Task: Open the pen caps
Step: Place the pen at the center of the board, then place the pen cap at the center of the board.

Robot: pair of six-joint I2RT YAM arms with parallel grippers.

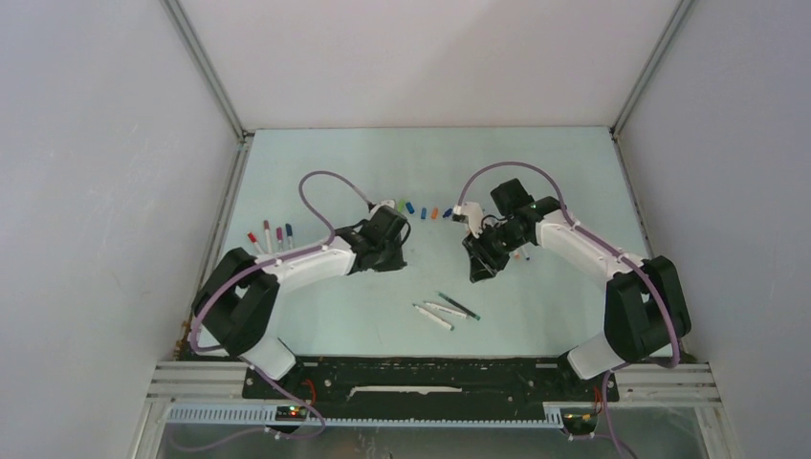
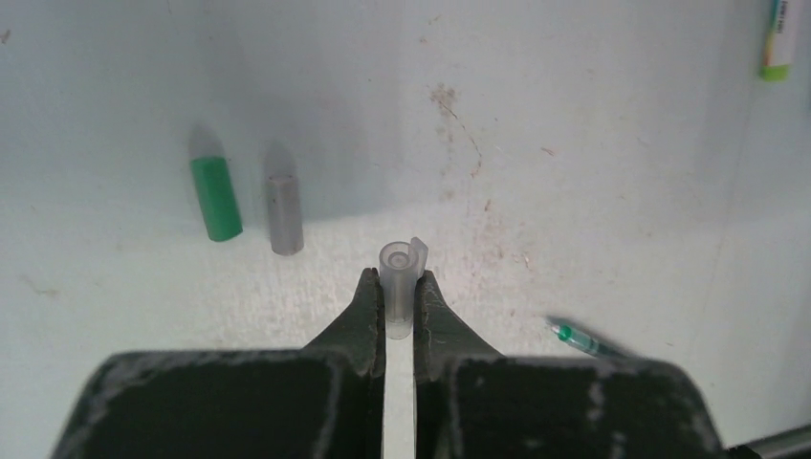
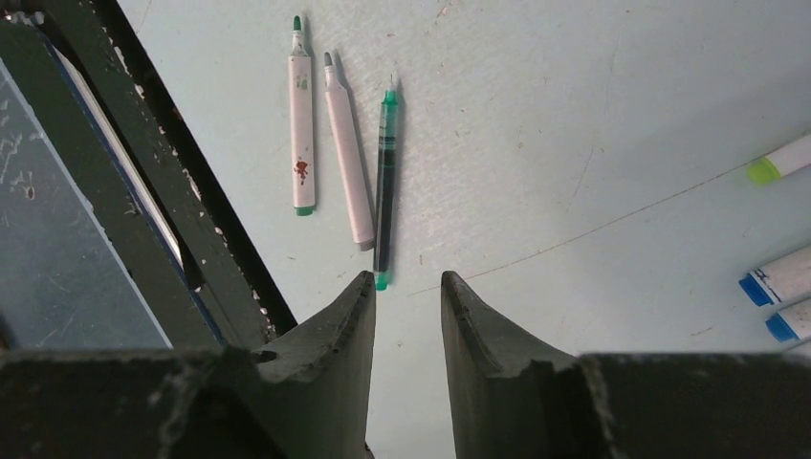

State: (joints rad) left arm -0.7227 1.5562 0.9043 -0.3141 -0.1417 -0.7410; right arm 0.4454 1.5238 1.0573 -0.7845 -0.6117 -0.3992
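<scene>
The left fingers (image 2: 368, 311) pinched a clear cap (image 2: 400, 260), maybe to lay it by the green cap (image 2: 216, 198). The right fingers (image 3: 352, 320) were spread and empty.

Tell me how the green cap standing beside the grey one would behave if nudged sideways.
The green cap is a short round cylinder standing on its end, so a nudge would probably slide or tip it, perhaps into the grey cap beside it. It looks like small moulded plastic: likely stiff and very light. Its smooth wall might slip in a loose pinch.

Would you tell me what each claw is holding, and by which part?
Left claw pinches the clear cap by its body, below the open rim; right claw holds nothing.
</scene>
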